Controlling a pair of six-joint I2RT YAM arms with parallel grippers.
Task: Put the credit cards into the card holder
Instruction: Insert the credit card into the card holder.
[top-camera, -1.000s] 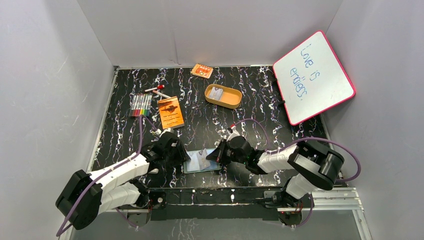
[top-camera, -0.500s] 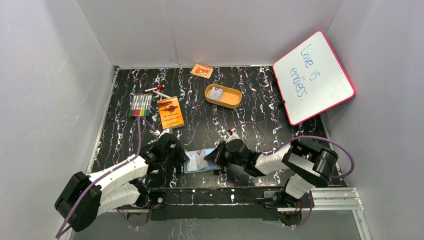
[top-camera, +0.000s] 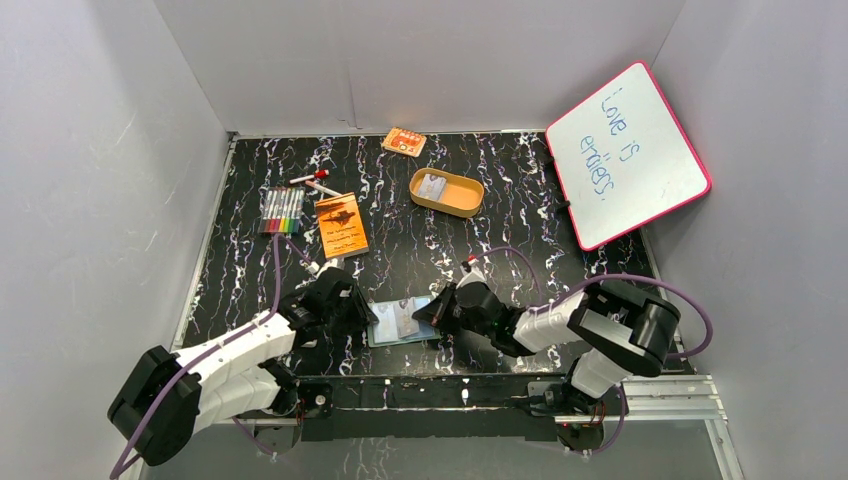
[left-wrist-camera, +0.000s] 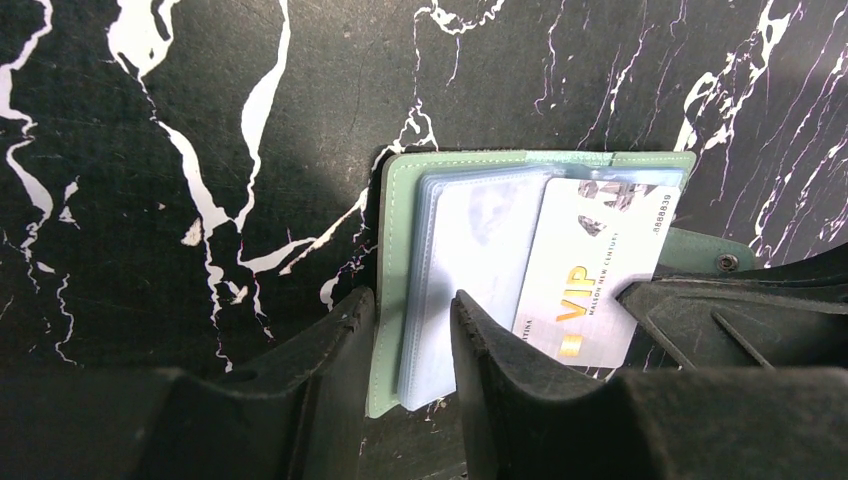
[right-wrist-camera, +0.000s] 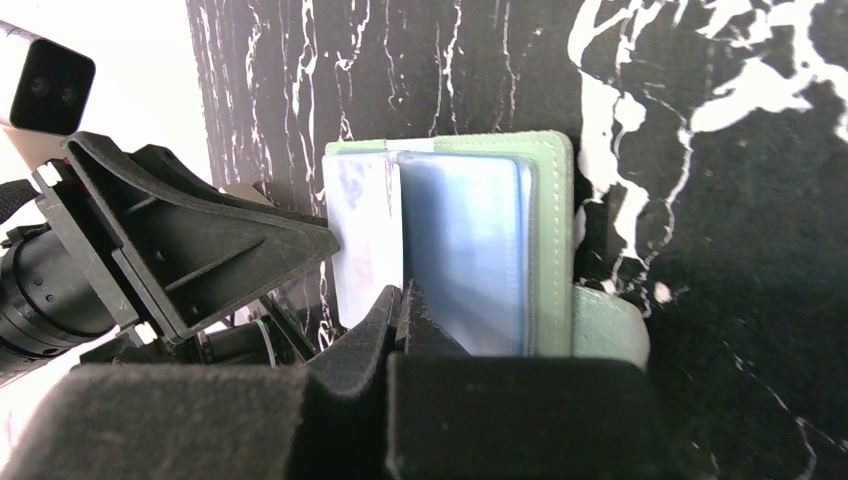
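1. One thing has changed in the last second. The left gripper (left-wrist-camera: 411, 300) has drawn its jaws in around the left edge of the card holder (left-wrist-camera: 392, 210), and the right gripper (right-wrist-camera: 402, 295) has stayed at the holder's right side.
2. Open and flat, the card holder lies close to the near edge of the worktop (top-camera: 420, 255), about midway along it, between the two grippers.
3. One left finger stands just outside the green cover and the other rests on the clear pocket stack. A gap remains between them, and I cannot tell whether they clamp the edge or only bracket it.
4. The right gripper's fingers are pressed together, with the tip touching the edge of a credit card (left-wrist-camera: 600, 260) marked VIP. That card lies slightly tilted over the holder's right half, its left edge at the pocket stack. Whether it has gone under a pocket lip is unclear.
5. My reading is that the left side braces the holder so a push will not slide it. Insertion looks begun, not finished.
6. Both forearms reach low and inward from their bases, with the wrists nearly facing each other across the holder.
7. Another pale card (top-camera: 432, 185) sits in the tan tray (top-camera: 470, 206) towards the far edge, well apart, and is yet to be fetched.
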